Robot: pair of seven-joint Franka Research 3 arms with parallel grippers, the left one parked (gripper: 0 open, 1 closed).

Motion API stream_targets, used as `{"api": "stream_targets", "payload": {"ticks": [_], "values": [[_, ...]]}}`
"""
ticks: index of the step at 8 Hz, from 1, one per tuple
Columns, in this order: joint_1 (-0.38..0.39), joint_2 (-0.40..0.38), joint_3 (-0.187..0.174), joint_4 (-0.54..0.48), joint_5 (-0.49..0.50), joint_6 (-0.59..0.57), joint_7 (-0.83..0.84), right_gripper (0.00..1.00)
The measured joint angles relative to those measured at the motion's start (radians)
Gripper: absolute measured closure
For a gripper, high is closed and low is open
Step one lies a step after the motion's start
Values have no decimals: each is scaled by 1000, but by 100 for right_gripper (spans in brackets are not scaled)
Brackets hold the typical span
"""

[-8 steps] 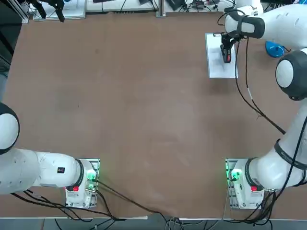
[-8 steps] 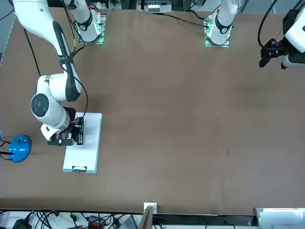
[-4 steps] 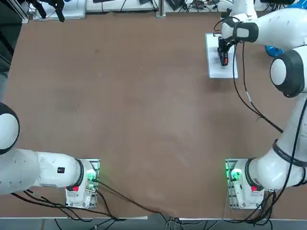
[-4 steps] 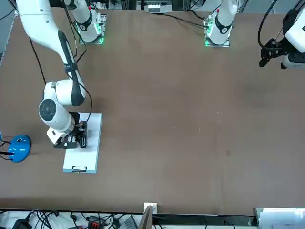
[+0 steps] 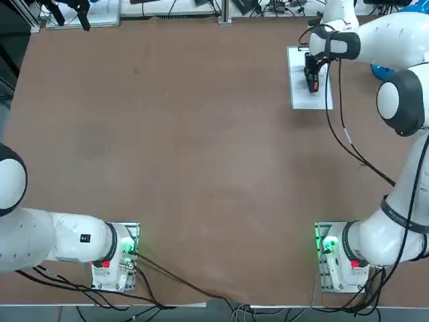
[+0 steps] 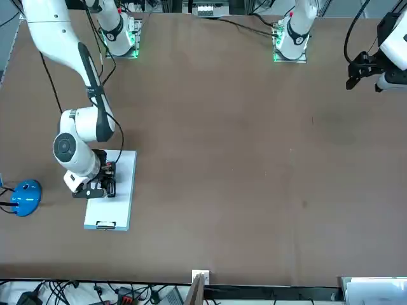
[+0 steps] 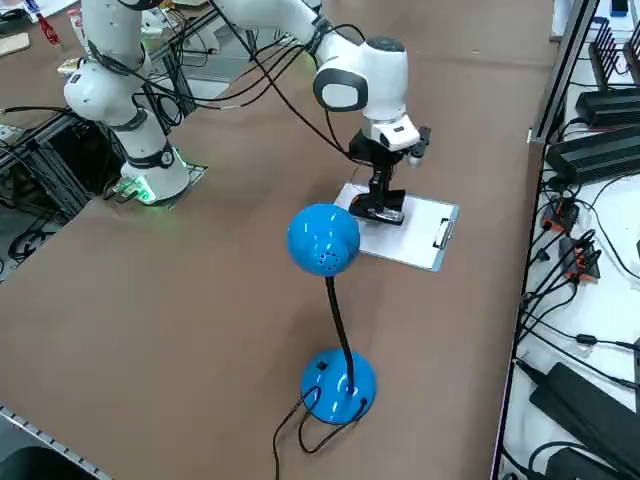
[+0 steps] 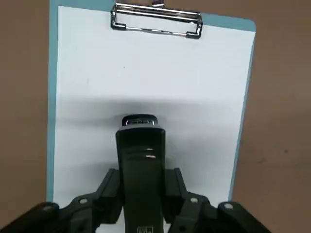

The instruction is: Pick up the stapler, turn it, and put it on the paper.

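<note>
The stapler (image 8: 141, 160) sits over the paper (image 8: 146, 82), clamped between the two fingers of the right claw (image 8: 143, 204) — the fingers press its sides from either flank, and its nose points toward the metal clip (image 8: 156, 20) on the sheet's short edge. In the wrist view white paper shows on both sides of the stapler and ahead of it up to the clip, so it lies well inside the sheet's borders; whether its base touches the paper cannot be told. In the top view the sheet (image 5: 311, 94) lies at the upper right of the frame, near the counter's far edge, with the stapler (image 5: 312, 79) over its middle and the claw (image 5: 313, 72) above it. In the front view the paper (image 6: 121, 190) is at the lower left, its clip end toward the bottom of the frame, and the stapler (image 6: 107, 181) stands along the sheet's left side. A blue desk lamp (image 7: 330, 300) stands just in front of the paper in the side view — its base (image 6: 24, 197) is at the far left in the front view. The brown counter (image 5: 188, 147) is bare across the middle and left of the top view.
</note>
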Motion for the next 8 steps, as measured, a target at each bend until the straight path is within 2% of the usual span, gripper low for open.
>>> {"api": "stream_targets", "payload": {"ticks": [3, 8], "values": [[1, 1, 0, -1, 0, 26, 22, 58], [5, 16, -3, -8, -64, 56, 95, 58]]}}
